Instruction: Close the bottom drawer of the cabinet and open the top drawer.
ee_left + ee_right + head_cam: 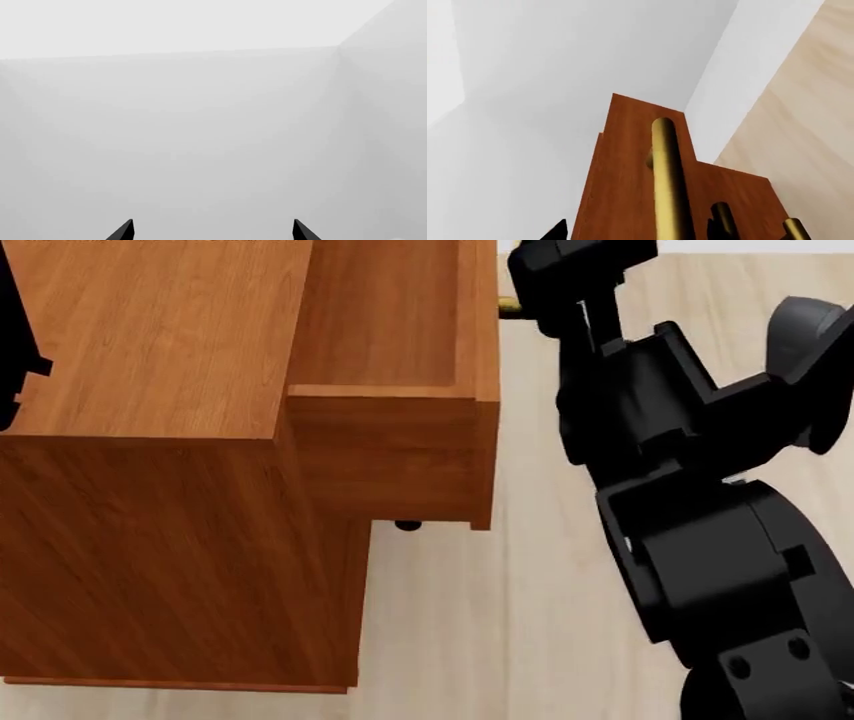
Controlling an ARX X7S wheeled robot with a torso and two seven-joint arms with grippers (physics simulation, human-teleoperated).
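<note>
The left gripper (213,231) hangs wide open and empty, facing bare pale walls well clear of the work. On the table (534,590), the cabinet (160,460) is seen from above. The top drawer (387,310) juts well out past the cabinet's front edge, its hollow inside open to view, so the opening half of the task looks largely done. The bottom drawer (760,200) seems to sit flush with the cabinet body. Nothing else sticks out under the top drawer, so it is probably already shut, though the angle is poor and I can't be sure. The brass handle (667,180) runs along the top drawer's front. The right gripper (635,231) has its jaws apart on either side of that bar, not visibly pinching it. What may be left is pulling the drawer fully out and letting go.
</note>
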